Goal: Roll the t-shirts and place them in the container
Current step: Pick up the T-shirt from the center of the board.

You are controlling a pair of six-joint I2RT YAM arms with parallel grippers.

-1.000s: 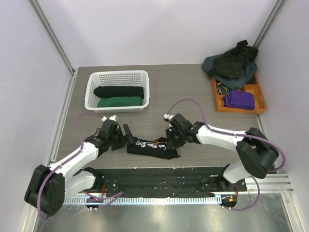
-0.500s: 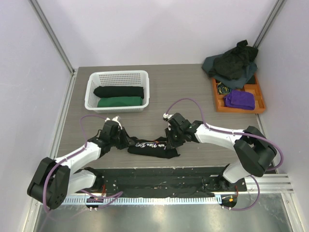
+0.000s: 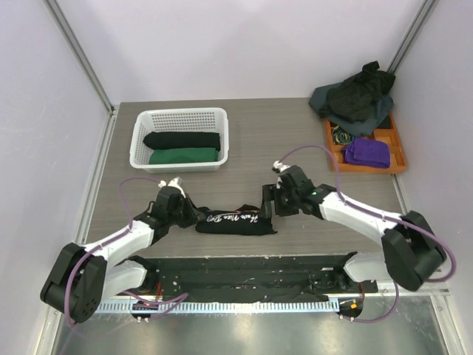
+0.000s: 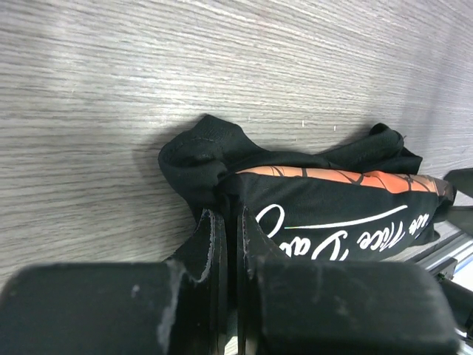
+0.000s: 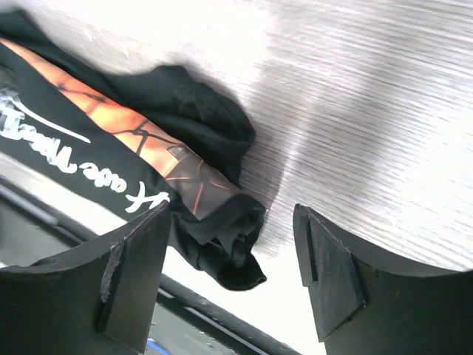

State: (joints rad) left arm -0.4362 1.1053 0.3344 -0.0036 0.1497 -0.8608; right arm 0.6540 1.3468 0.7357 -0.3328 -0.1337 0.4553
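Note:
A rolled black t-shirt with white script lettering (image 3: 233, 220) lies across the table near the front edge, with an orange print showing along its top (image 4: 332, 177). My left gripper (image 3: 194, 214) is at its left end; in the left wrist view the gripper (image 4: 230, 218) is shut, with the black cloth pinched at the tips. My right gripper (image 3: 267, 203) stands open just beyond the roll's right end. In the right wrist view the loose end of the shirt (image 5: 222, 244) lies between that gripper's (image 5: 233, 255) spread fingers, touching neither. More t-shirts (image 3: 355, 96) lie heaped at the back right.
A white basket (image 3: 181, 112) at the back left holds a black roll (image 3: 181, 139) and a green roll (image 3: 183, 156). An orange tray (image 3: 329, 148) at the right holds a purple cloth (image 3: 367, 151). A black rail (image 3: 244, 266) runs along the table's front edge.
My left gripper moved right onto the roll's left end and shut there. My right gripper let go of the right end, opened and drew back to the right.

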